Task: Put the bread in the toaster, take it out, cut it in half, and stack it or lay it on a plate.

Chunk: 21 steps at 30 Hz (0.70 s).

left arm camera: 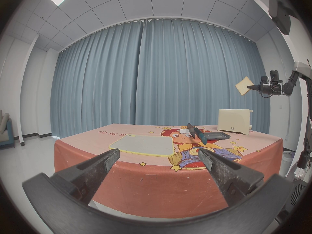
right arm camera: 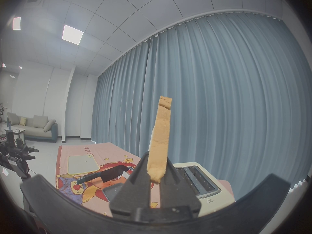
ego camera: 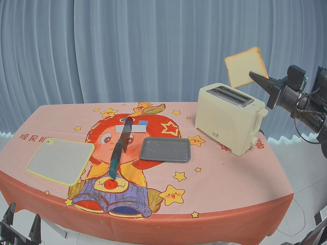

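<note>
One tilted bread slice (ego camera: 244, 66), clamped by the right pincer (ego camera: 252, 74) above the toaster (ego camera: 229, 118), risked snagging on the slot rim.

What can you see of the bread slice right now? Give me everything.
The bread is one whole, uncut slice, roughly square, with a pale cream face and a tan crust round the edge. It looks soft and untoasted. It hangs in the air above the toaster, tilted, clear of the slots. The right gripper holds it by its lower edge, jaws shut on it. Nothing else touches it.
</note>
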### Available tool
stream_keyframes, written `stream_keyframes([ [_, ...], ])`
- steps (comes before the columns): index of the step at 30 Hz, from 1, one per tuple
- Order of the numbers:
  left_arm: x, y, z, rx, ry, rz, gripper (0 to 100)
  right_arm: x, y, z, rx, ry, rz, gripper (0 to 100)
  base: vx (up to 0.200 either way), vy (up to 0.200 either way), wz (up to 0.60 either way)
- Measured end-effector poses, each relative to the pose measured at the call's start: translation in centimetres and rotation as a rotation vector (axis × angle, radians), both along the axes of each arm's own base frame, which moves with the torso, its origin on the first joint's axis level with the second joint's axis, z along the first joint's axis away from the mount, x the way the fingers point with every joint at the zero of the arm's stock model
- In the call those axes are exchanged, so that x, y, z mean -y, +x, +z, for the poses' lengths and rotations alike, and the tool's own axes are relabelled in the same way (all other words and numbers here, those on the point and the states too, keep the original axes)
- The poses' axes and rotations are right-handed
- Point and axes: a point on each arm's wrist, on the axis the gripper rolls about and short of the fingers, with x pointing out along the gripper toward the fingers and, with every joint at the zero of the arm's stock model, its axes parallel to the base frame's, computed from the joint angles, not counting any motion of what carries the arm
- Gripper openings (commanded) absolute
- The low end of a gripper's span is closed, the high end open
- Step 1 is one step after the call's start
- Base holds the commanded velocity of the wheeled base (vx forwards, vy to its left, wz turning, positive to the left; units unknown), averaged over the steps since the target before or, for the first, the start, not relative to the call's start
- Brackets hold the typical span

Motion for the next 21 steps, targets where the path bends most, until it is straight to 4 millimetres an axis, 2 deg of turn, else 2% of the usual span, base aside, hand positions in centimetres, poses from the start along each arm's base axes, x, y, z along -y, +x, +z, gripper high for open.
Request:
stream_keyframes([
  [12, 0.0, 0.0, 0.0, 0.000, 0.000, 0.000, 100, 1.1, 0.8, 1.7, -0.022, -0.012, 0.014, 0, 0.000, 0.000, 0.00],
  [21, 0.0, 0.0, 0.0, 0.000, 0.000, 0.000, 100, 2.5, 2.3, 1.8, -0.029, -0.068, -0.019, 0, 0.000, 0.000, 0.00],
])
